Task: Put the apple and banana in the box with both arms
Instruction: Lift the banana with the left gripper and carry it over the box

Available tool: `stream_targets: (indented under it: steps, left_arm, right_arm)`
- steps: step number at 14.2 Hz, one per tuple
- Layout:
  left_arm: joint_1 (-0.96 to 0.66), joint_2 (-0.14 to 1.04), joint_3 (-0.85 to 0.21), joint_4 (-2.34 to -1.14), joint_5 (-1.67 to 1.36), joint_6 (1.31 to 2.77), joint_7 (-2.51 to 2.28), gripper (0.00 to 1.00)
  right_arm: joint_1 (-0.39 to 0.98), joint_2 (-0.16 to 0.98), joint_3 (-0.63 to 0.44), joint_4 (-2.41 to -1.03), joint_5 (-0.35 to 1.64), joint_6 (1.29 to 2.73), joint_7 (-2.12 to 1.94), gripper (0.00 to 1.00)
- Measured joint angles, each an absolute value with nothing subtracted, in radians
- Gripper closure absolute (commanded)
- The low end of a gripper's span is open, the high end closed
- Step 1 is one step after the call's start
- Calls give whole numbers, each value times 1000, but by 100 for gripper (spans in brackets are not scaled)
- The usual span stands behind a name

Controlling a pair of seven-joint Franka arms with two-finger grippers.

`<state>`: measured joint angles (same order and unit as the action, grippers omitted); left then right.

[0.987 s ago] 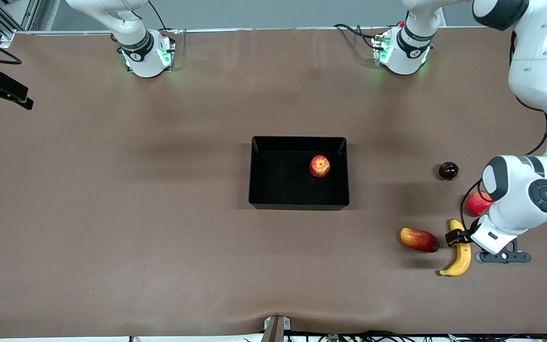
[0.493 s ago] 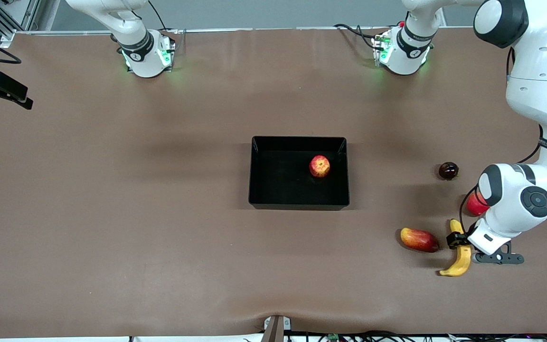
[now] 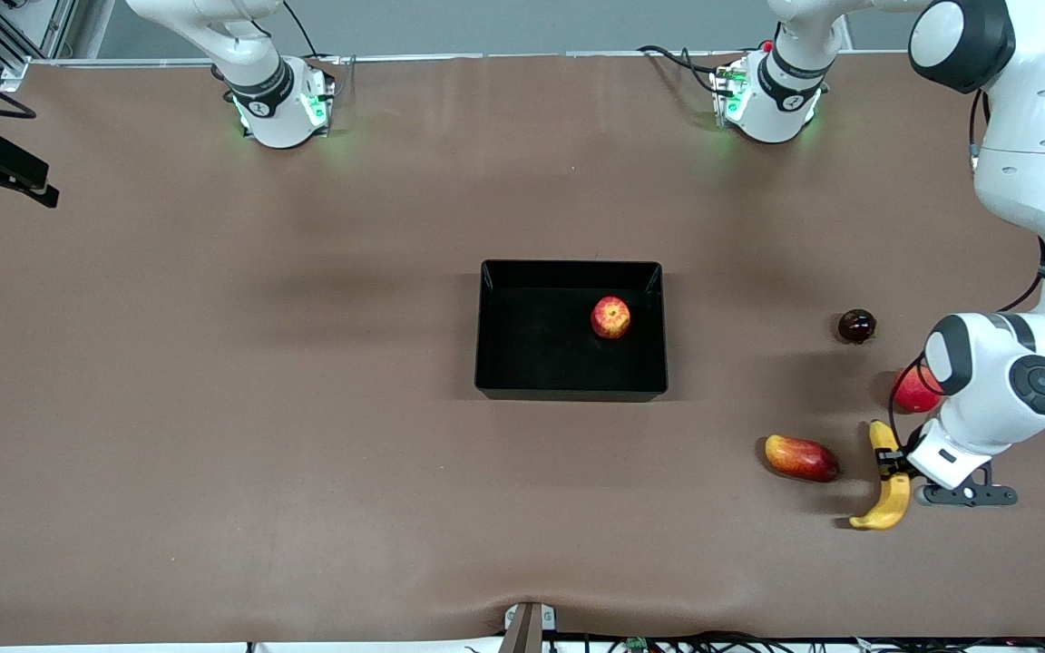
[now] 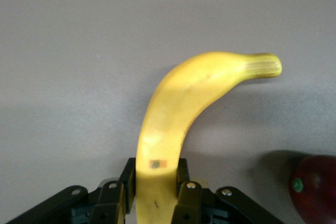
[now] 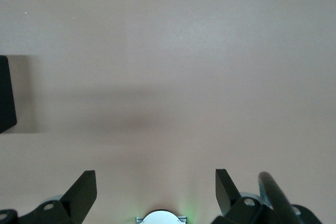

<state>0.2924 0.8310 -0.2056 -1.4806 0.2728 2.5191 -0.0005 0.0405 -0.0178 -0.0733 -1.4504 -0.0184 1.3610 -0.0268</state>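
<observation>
The yellow banana (image 3: 892, 494) lies on the table near the left arm's end, nearer the front camera than the box. My left gripper (image 3: 890, 462) is shut on its middle; in the left wrist view both fingers (image 4: 185, 195) press against the banana (image 4: 173, 108). The red and yellow apple (image 3: 610, 317) rests inside the black box (image 3: 522, 349) at the table's centre. The right arm waits. Its gripper (image 5: 156, 182) is open over bare table, with nothing between its fingers, and shows at the left edge of the front view.
A red-yellow mango-like fruit (image 3: 801, 457) lies beside the banana. A plain red round fruit (image 3: 911, 394) sits partly hidden by the left arm, and a dark round fruit (image 3: 856, 326) lies farther from the camera. A corner of the box (image 5: 5, 95) shows in the right wrist view.
The left gripper has shut on the banana. The banana has shifted and turned a little toward the left arm's end of the table. The right arm has stayed still.
</observation>
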Motion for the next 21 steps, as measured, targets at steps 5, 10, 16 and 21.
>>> stream_targets:
  steps: [5,10,16,21]
  left_arm:
    - [289,676,-277,-1460,273,2303,-17,100]
    - [278,530,-460,-1470,273,2058,-251,100]
    - [141,523,-613,-1524,277,1998,-646,100]
    - [-91,525,-613,-1576,333,2008,-1005,100]
  right_arm:
    - [40,-18,-73,-1451,-18,1362,-28,0]
    - [40,-18,-73,-1451,-18,1363,-28,0]
    - [41,-18,-72,-1451,-18,1366,-29,0]
    - [40,-18,-74,-1451,-18,1367,-29,0]
